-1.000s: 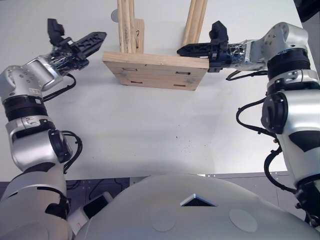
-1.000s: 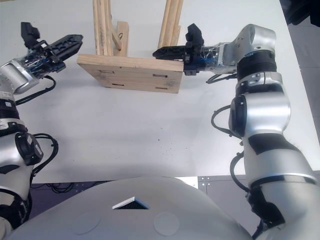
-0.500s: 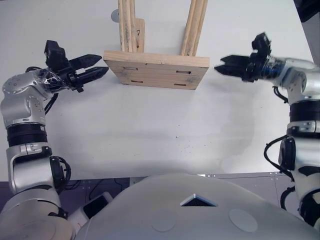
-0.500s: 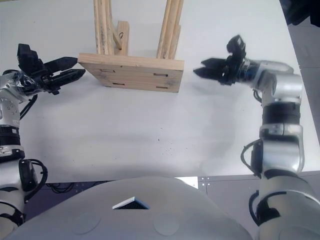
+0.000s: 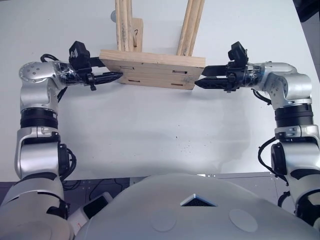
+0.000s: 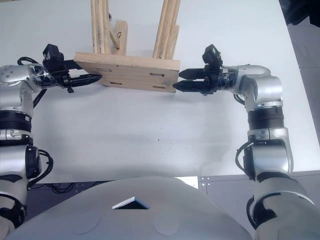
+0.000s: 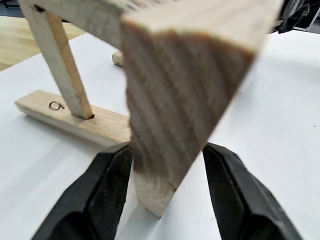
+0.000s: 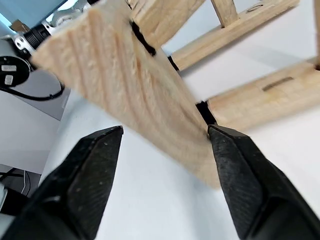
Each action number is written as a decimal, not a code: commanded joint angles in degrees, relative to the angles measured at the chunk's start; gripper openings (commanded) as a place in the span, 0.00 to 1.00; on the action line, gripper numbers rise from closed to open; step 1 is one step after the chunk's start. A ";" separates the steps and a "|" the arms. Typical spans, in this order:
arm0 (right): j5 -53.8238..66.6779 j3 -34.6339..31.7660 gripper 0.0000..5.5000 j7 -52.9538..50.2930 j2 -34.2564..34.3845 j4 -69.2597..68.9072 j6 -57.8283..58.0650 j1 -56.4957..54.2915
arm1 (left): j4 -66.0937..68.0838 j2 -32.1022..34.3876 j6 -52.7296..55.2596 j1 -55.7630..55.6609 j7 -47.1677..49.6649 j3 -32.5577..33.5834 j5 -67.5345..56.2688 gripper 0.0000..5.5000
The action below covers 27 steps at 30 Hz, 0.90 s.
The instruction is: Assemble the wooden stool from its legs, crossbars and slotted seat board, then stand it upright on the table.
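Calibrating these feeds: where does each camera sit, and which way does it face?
Left eye view: head, facing forward-down at the table and seat board; both arms, left gripper, right gripper.
Right eye view: head, alongside; same scene.
Left wrist view: left wrist, facing the board's end; own gripper.
Right wrist view: right wrist, facing the opposite end; own gripper.
Shared: all show the seat board.

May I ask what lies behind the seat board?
Two pairs of legs reach back from the seat board; a crossbar lies by the left pair. From the head, their joints are covered.
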 commanded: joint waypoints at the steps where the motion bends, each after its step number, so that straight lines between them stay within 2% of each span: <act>1: -2.30 1.10 0.47 -2.59 2.00 3.46 -2.87 -2.25 | 4.49 -2.09 -3.28 -2.86 -0.95 -1.56 2.12 0.42; 4: -2.85 2.14 0.43 -2.65 1.79 4.24 -0.61 -2.80 | 6.02 -1.70 -0.24 -2.96 -3.09 -1.73 1.80 0.37; 7: -1.36 3.58 0.42 0.17 0.09 4.05 8.47 -4.09 | 3.31 -0.04 10.56 -2.49 -6.36 -2.09 -0.05 0.35; 10: 6.56 3.43 0.42 4.57 -2.02 -1.59 24.36 -6.95 | -11.34 5.00 30.01 2.26 -11.00 -1.76 -7.55 0.34; 12: 13.85 1.57 0.42 4.77 -3.11 -7.71 39.23 -9.90 | -28.92 9.55 47.99 8.23 -9.51 3.66 -20.75 0.33; 15: 25.99 0.64 0.42 1.21 -5.81 -11.06 54.88 -14.87 | -42.81 10.36 73.28 9.98 1.57 15.46 -37.08 0.32; 17: 35.69 3.17 0.41 -1.89 -9.63 -6.71 56.71 -19.53 | -44.84 7.35 89.80 5.19 7.43 23.65 -38.05 0.31; 18: 39.18 3.80 0.40 -3.43 -10.67 -2.00 56.71 -23.04 | -43.48 7.03 93.91 2.44 10.55 25.99 -39.21 0.31; 21: 42.33 3.54 0.36 -8.79 -10.65 12.74 56.71 -30.67 | -41.03 7.29 96.15 -2.24 20.08 28.53 -43.42 0.31; 24: 44.76 3.89 0.34 -14.48 -8.90 24.80 56.71 -37.46 | -34.74 2.59 96.15 -12.08 35.42 33.90 -43.40 0.31; 27: 40.53 -2.60 0.30 -23.35 -5.20 42.11 56.70 -46.95 | -31.67 -2.89 96.15 -18.88 52.19 40.09 -44.63 0.31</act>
